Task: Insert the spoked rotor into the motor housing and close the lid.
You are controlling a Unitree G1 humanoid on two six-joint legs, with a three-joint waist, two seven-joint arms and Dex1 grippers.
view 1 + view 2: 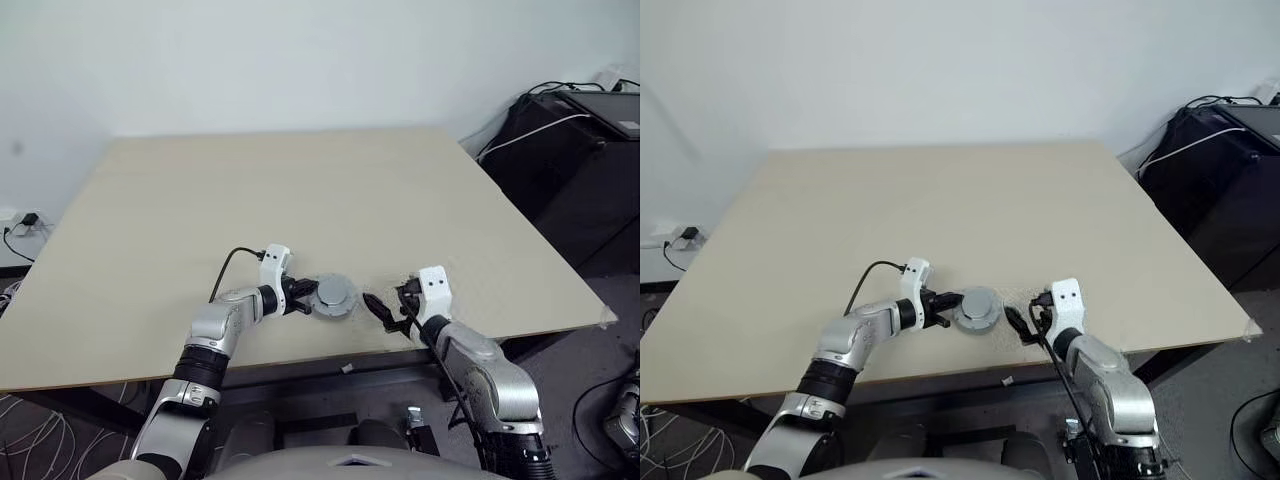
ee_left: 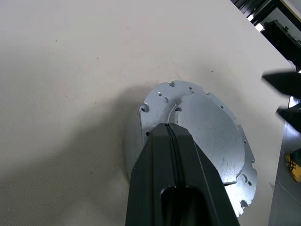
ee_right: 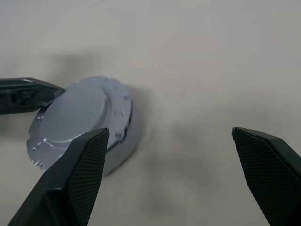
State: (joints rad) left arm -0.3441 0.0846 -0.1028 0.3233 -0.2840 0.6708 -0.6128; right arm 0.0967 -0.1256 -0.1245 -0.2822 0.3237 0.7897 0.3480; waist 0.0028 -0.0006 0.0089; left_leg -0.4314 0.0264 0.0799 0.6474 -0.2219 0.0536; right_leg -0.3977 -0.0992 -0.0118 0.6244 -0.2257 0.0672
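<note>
A: Head views. What are the two claws doing?
B: The left gripper (image 1: 306, 294) is lying with its fingers pressed together, tips resting against the rim of the lid (image 1: 334, 296), which is sitting plain grey face up near the front edge of the table (image 1: 300, 190). The left forearm is reaching forward and inward. The right gripper (image 1: 385, 306) is hanging just beside the lid, apart from it, fingers spread wide and holding nothing.

A: Left wrist view?
B: The closed fingers (image 2: 175, 174) are overlapping the lid's (image 2: 207, 127) smooth top; whether they are pressing it cannot be told.

A: Right wrist view?
B: Both fingers (image 3: 80, 174) are standing far apart, the lid (image 3: 80, 117) lying beyond them, the left gripper's tip (image 3: 30, 92) touching its edge.
</note>
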